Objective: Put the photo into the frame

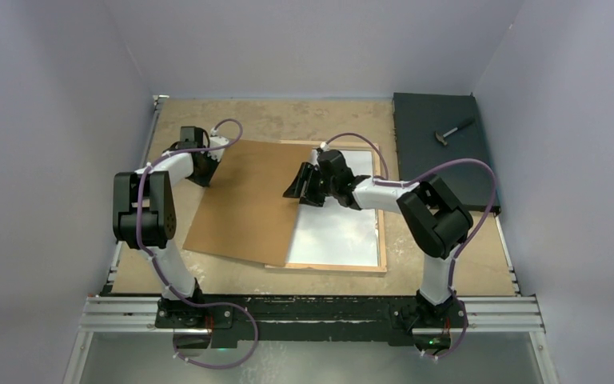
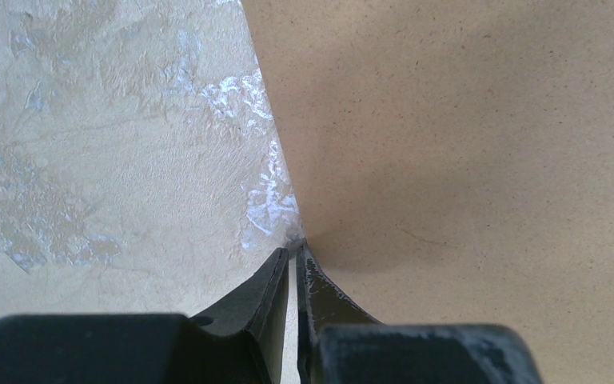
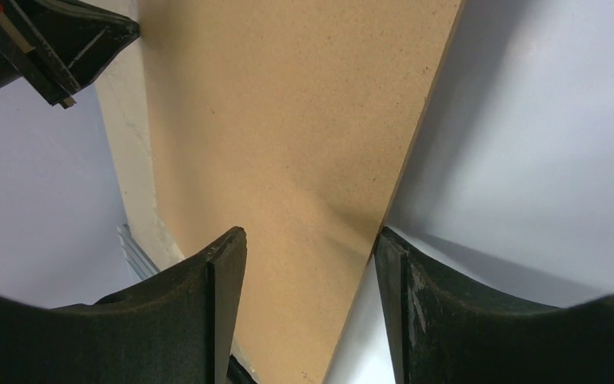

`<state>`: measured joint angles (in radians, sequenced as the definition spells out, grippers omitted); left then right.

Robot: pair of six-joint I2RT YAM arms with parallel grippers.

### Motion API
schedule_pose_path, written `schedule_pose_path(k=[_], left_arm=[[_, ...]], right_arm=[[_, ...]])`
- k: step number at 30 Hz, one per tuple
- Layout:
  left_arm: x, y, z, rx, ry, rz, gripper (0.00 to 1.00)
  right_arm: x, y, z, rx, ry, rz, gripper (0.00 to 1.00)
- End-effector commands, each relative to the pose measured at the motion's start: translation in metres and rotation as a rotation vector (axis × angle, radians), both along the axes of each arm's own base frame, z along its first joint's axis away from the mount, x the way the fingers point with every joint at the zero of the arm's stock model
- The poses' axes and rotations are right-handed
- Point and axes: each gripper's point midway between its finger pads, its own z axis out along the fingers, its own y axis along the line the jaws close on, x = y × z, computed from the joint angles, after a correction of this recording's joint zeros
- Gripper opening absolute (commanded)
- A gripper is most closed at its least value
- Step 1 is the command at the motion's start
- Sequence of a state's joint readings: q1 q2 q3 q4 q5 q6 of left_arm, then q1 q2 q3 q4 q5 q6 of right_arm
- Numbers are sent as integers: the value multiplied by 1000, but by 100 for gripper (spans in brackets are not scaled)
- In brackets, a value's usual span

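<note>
While the left gripper (image 2: 296, 246) is clenched tight on the left edge of the brown board (image 1: 248, 200), about halfway along, the right gripper (image 3: 312, 236) straddles the board's right edge with its jaws apart, gripping nothing. The board lies askew over the left part of the frame (image 1: 382, 216), which rests flat on the table (image 1: 304, 116), right of centre, wood edges up. A pale, glossy sheet (image 1: 344, 232) fills the frame's uncovered part — whether that is the photo I cannot tell
</note>
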<state>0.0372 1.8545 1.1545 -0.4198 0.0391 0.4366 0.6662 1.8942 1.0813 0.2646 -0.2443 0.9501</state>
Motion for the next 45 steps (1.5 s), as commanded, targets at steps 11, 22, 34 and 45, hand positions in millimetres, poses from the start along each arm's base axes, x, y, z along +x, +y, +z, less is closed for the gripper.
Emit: schedule_pose_path(k=[11, 22, 34, 45], left_arm=[[-97, -28, -61, -139, 398, -1, 7], [-78, -40, -6, -207, 310, -30, 18], [-62, -61, 186, -221, -142, -296, 72], [-196, -106, 218, -188, -388, -753, 88]], right_arm=[[1, 37, 63, 307, -85, 67, 47], [5, 42, 89, 338, -115, 61, 0], [12, 22, 174, 350, -200, -29, 0], [26, 8, 215, 387, -209, -181, 0]])
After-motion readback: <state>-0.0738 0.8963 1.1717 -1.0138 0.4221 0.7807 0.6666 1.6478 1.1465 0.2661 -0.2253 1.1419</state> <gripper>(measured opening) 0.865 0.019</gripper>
